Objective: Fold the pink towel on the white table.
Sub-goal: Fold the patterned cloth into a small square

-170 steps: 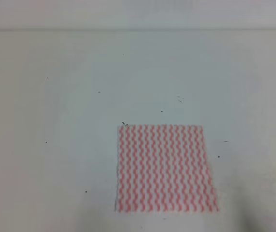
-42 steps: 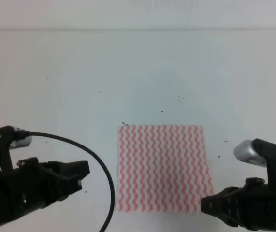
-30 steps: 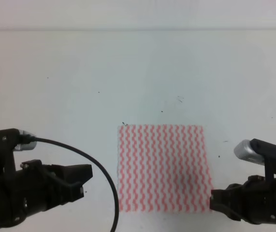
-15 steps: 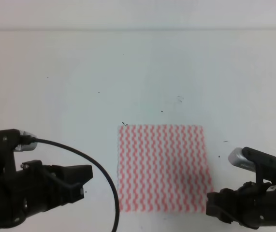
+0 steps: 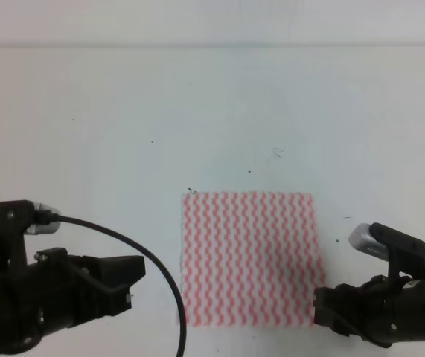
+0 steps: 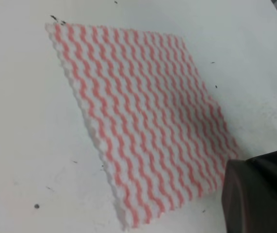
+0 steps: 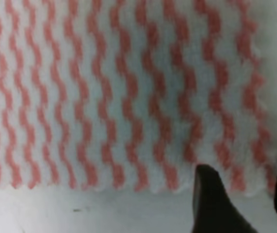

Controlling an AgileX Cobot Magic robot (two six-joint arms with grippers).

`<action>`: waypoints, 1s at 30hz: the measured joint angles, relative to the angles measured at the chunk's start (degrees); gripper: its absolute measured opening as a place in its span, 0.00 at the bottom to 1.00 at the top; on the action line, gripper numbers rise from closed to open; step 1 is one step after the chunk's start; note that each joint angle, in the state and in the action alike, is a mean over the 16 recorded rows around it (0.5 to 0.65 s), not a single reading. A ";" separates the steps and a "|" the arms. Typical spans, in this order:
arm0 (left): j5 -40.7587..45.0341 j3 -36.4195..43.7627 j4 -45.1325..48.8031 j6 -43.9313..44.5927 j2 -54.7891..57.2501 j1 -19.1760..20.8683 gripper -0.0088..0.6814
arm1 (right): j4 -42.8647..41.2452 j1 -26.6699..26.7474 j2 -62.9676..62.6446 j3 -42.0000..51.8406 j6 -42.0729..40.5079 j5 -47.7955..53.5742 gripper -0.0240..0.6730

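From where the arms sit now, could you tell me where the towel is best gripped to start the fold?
Probably the near corners. The towel lies flat and square on the table; the right gripper already straddles the near-right edge, so pinch there from the near side.

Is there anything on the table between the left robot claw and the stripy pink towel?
No. In the high view, only bare white table lies between the left gripper and the pink towel, apart from the gripper's black cable curving down there.

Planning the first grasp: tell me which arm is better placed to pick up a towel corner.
Right. The right gripper sits at the pink towel's near right corner, its fingers open over the hem. The left gripper is clear of it.
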 joint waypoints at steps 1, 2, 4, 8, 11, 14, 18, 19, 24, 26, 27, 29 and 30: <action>-0.07 0.00 0.01 0.01 0.00 0.00 0.00 | 0.20 0.00 0.15 -0.05 -0.01 -0.01 0.43; -0.09 0.00 0.01 0.02 0.00 0.00 0.00 | 0.35 -0.01 0.29 -0.03 -0.04 0.10 0.43; -0.16 0.00 0.01 0.04 0.03 0.00 0.00 | 0.74 -0.01 0.51 -0.10 -0.07 0.14 0.43; -0.15 0.00 0.01 0.09 0.00 0.00 0.00 | 1.31 -0.03 0.67 -0.13 -0.15 0.34 0.43; -0.18 0.00 0.02 0.12 0.05 0.00 0.00 | 1.49 -0.03 0.69 -0.18 -0.21 0.42 0.43; 0.00 0.00 -0.03 0.14 0.11 -0.01 0.00 | 1.61 -0.01 0.70 -0.32 -0.24 0.20 0.42; 0.32 0.00 -0.09 0.17 0.11 -0.01 0.00 | 1.69 0.00 0.73 -0.46 -0.27 -0.13 0.40; 0.39 0.00 -0.09 0.18 0.11 -0.01 0.00 | 1.67 0.00 0.74 -0.46 -0.27 -0.15 0.40; 0.91 0.00 -0.16 0.21 0.08 0.00 0.00 | 1.42 -0.02 0.78 -0.37 -0.31 -0.34 0.38; 1.09 0.00 -0.18 0.24 0.08 0.00 0.00 | 1.25 -0.01 0.80 -0.32 -0.33 -0.41 0.37; 1.19 0.00 -0.18 0.26 0.08 0.00 0.00 | 1.19 -0.01 0.81 -0.32 -0.34 -0.46 0.36; 1.63 0.00 -0.20 0.29 0.05 0.00 0.00 | 0.95 -0.02 0.82 -0.23 -0.35 -0.58 0.35; 1.68 0.00 -0.18 0.31 0.05 0.00 0.00 | 0.84 -0.03 0.82 -0.18 -0.36 -0.62 0.34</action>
